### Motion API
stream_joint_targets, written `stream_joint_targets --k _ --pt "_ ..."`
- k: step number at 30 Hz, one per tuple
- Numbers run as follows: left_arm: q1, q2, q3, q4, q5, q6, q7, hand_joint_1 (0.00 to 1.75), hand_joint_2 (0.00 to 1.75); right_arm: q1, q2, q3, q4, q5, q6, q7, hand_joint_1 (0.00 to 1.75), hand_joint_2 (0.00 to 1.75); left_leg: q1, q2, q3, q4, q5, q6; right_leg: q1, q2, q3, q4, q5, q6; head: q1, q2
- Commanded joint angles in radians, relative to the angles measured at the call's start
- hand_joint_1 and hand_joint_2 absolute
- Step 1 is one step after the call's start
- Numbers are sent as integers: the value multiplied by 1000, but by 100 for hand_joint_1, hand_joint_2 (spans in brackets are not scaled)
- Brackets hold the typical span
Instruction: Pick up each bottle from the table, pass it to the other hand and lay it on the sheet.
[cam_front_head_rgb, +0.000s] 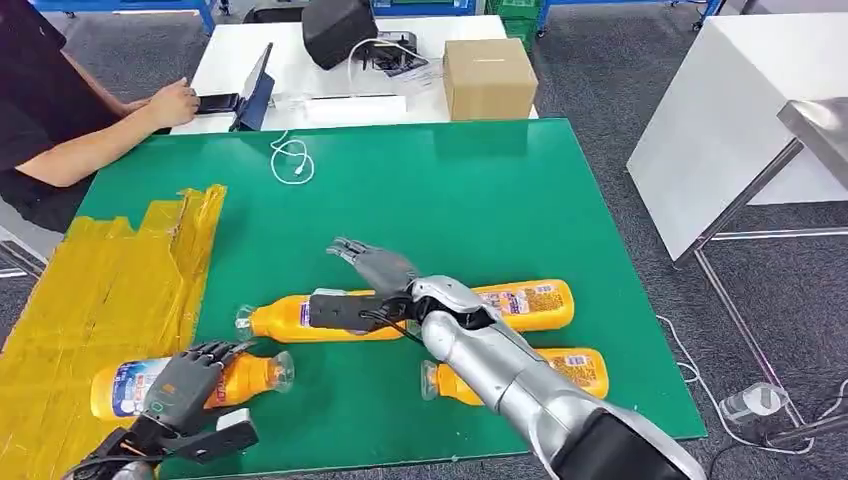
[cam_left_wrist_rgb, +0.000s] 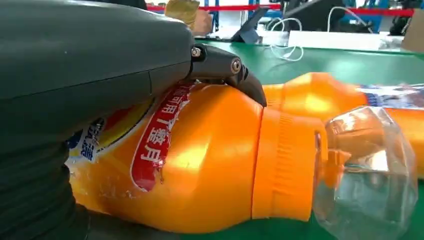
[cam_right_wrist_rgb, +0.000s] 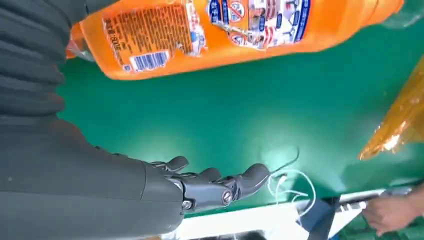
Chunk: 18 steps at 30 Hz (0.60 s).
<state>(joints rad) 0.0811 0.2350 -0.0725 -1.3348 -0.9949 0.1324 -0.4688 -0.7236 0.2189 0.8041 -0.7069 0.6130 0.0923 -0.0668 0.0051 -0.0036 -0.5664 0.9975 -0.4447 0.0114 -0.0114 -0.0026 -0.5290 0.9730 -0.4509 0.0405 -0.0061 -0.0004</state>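
Bottles (cam_front_head_rgb: 520, 303) are glossy orange plastic with clear plastic caps (cam_left_wrist_rgb: 367, 172) and shiny printed labels (cam_right_wrist_rgb: 150, 37). The mat (cam_front_head_rgb: 480, 200) is smooth shiny green, the sheet (cam_front_head_rgb: 100, 290) crinkly, glossy yellow film. Arm (cam_front_head_rgb: 520, 375) is brushed silver metal, hands (cam_front_head_rgb: 185, 385) matt grey, probably plastic. Box (cam_front_head_rgb: 489, 78) at the far edge is plain cardboard.

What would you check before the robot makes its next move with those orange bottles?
1. Left hand around the near-left bottle: ok, fingers wrap it.
2. That bottle reaches the yellow sheet: ok, its base end lies on it.
3. Right hand free for the next bottle: ok, open above the table.
4. Long bottle within reach: ok, it lies under the right arm.
5. Person's hand clear: ok, at the far desk.
6. Grip firmness: cannot tell.
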Motion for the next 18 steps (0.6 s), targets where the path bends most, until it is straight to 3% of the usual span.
stream_joint_targets --k 1,8,18 --pt "32 93 -13 65 92 -110 -36 0 0 -99 51 98 206 1 41 2 0 175 1 4 2 -1 0 -1 1 4 0 0 0 -1 0 0" --pt "25 53 2 39 219 -198 -128 0 0 -128 80 195 299 54 80 19 0 175 0 2 1 0 0 -1 1 2 1 1 0 -1 1 0" --pt "16 22 12 15 353 -318 -226 0 0 -115 95 225 352 76 89 31 0 175 0 1 2 -1 1 -1 -1 1 2 0 0 -1 0 0"
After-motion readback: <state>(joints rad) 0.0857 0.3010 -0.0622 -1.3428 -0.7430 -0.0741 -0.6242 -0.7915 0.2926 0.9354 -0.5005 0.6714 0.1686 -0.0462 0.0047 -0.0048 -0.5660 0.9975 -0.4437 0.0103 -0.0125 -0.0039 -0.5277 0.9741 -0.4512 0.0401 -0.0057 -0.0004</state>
